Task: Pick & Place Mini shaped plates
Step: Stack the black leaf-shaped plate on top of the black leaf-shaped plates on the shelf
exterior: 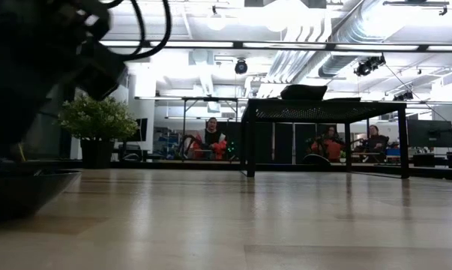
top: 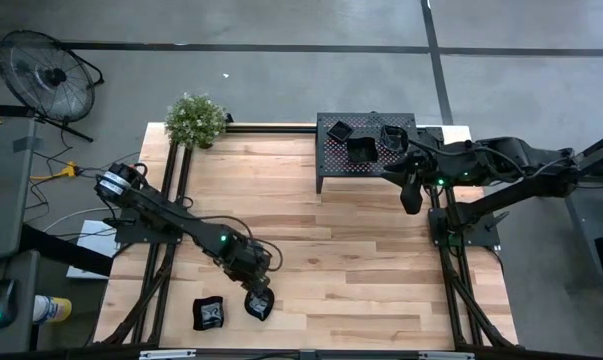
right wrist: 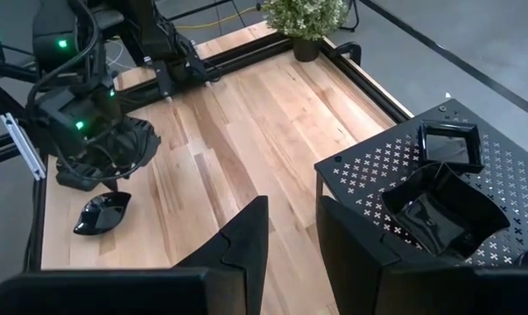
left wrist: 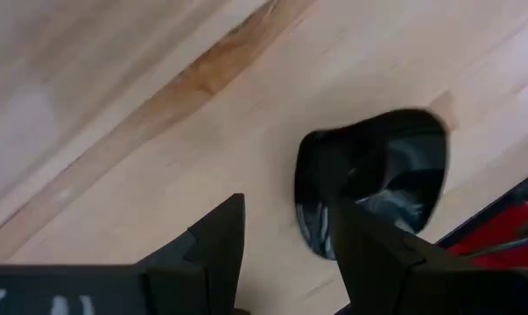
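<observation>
Left pincer (top: 259, 303) hangs part open over a mini plate at the worktop's near edge; right pincer (top: 411, 200) waits by the rack.

The left pincer is part open over the rim of a glossy black plate (left wrist: 373, 179), one finger inside the dish and one outside. At its 9 o'clock in the overhead view, just beside it, lies another plate (top: 209, 313), so this near-left corner looks like the drop zone. The right pincer, fingers (right wrist: 246, 236) narrowly apart and empty, hangs at the 5 o'clock corner of the perforated rack (top: 331, 160), where more plates (right wrist: 439, 210) sit ready for pickup.
</observation>
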